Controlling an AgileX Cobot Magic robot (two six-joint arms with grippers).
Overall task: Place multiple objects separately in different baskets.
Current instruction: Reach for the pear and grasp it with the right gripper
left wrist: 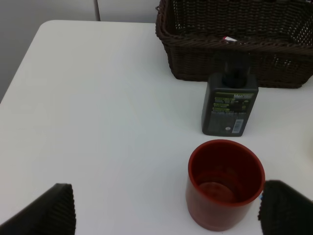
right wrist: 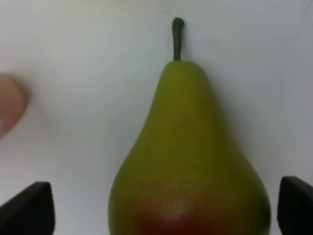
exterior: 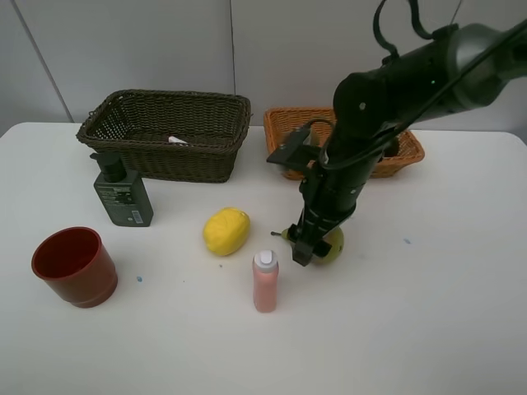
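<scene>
A green-red pear [right wrist: 188,161] lies on the white table, stem pointing away from my right gripper [right wrist: 164,208]. That gripper is open, with one finger on each side of the pear's wide end. From above, the right gripper [exterior: 317,244] sits low over the pear [exterior: 334,245]. My left gripper [left wrist: 168,210] is open above the table, and the red cup [left wrist: 225,183] stands upright ahead of and below its fingers. The lemon [exterior: 226,231], pink bottle [exterior: 265,281], red cup [exterior: 74,266] and green pump bottle [exterior: 122,196] rest on the table. A white marker [exterior: 177,141] lies in the dark brown basket [exterior: 165,164].
The orange-tan basket [exterior: 284,132] stands at the back right, partly hidden by the right arm [exterior: 387,90]. The pink bottle stands close to the pear on its left. The table's left edge [left wrist: 19,68] runs well away from the cup.
</scene>
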